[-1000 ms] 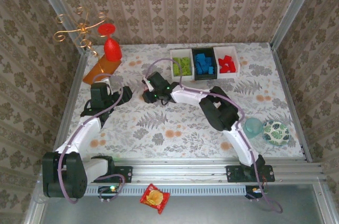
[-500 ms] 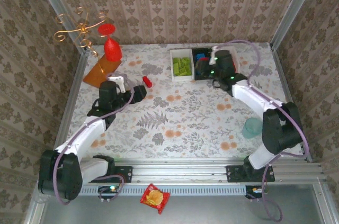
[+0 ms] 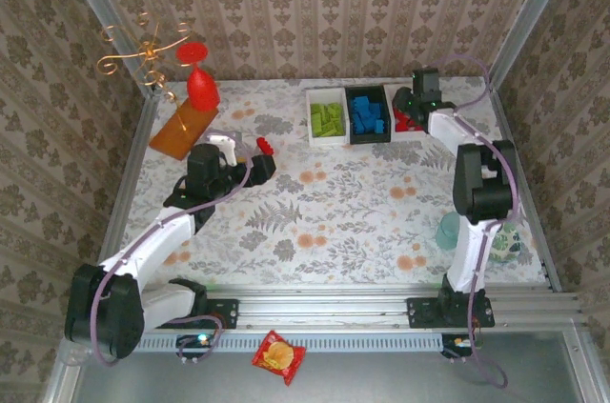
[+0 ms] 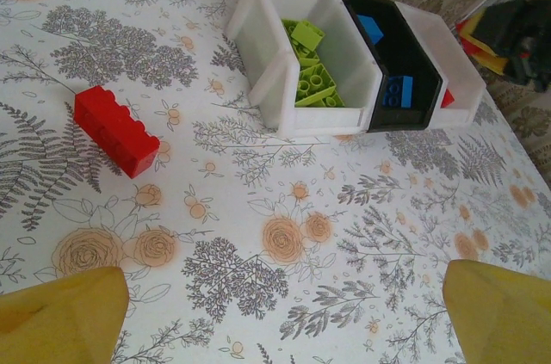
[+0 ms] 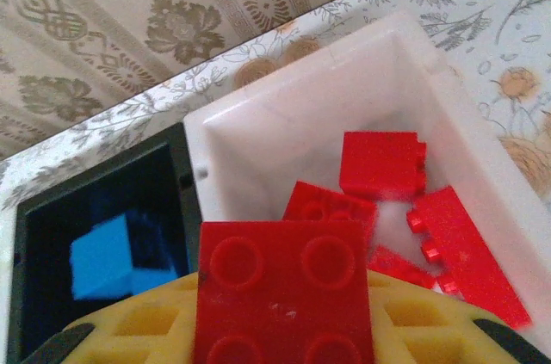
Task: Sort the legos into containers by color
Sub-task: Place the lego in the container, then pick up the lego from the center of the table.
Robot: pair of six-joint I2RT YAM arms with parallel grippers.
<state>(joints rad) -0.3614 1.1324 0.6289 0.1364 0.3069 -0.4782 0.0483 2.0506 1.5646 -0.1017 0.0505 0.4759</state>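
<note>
Swung rightward in the last half-second, right gripper (image 3: 410, 102) clamps a red lego (image 5: 282, 291) over the white bin (image 5: 284, 119) of reds. Left gripper (image 4: 280, 321) spread wide; loose red brick (image 4: 116, 130) on table (image 4: 362, 235) ahead. Likely light, rigid, slick: pinch flat sides.

Red lego (image 5: 282, 291), lime legos (image 4: 314, 84), blue legos (image 3: 368, 115), black container (image 4: 411, 54), floral table (image 3: 334, 222)

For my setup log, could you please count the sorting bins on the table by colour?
White bins: 2
Black bin: 1
Total: 3
</note>
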